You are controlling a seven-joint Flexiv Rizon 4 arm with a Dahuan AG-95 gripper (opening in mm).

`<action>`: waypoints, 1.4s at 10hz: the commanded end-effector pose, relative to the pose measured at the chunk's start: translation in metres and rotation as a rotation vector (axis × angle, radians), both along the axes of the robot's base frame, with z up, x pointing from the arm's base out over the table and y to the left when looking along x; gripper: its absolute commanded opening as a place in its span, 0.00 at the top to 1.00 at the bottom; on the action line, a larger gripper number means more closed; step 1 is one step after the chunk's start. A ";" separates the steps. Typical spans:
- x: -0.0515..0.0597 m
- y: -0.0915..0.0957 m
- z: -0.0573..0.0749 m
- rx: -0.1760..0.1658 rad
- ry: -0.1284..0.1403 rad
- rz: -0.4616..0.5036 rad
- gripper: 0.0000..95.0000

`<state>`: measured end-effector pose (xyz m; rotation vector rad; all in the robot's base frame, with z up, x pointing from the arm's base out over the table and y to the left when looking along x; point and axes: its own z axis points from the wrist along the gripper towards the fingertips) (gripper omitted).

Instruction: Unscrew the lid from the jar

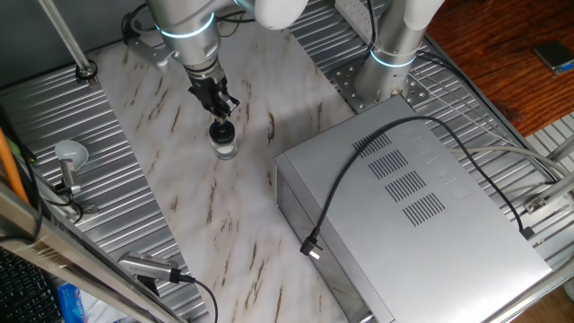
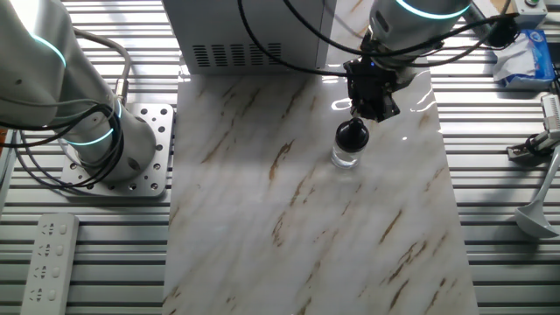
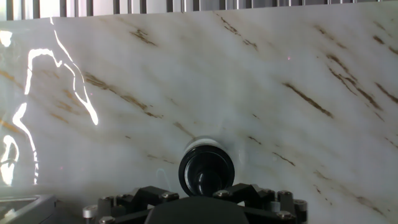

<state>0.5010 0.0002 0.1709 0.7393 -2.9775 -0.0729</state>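
The jar (image 1: 224, 147) stands upright on the marble desk (image 1: 179, 206), well in from every edge, with the lid (image 2: 352, 136) still on it. The tool (image 2: 373, 108) hangs just above the lid; it is nearly closed. The jar looks light, smooth and easy to tip or spin on the glossy desk. The best hold is probably on the knob on top of the lid, squarely from above.
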 end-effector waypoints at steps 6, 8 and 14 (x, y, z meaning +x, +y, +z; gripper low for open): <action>0.000 0.000 0.000 0.006 0.017 0.026 0.60; 0.000 0.000 0.000 0.012 0.018 0.029 0.20; 0.000 0.000 -0.001 0.006 0.006 -0.037 0.00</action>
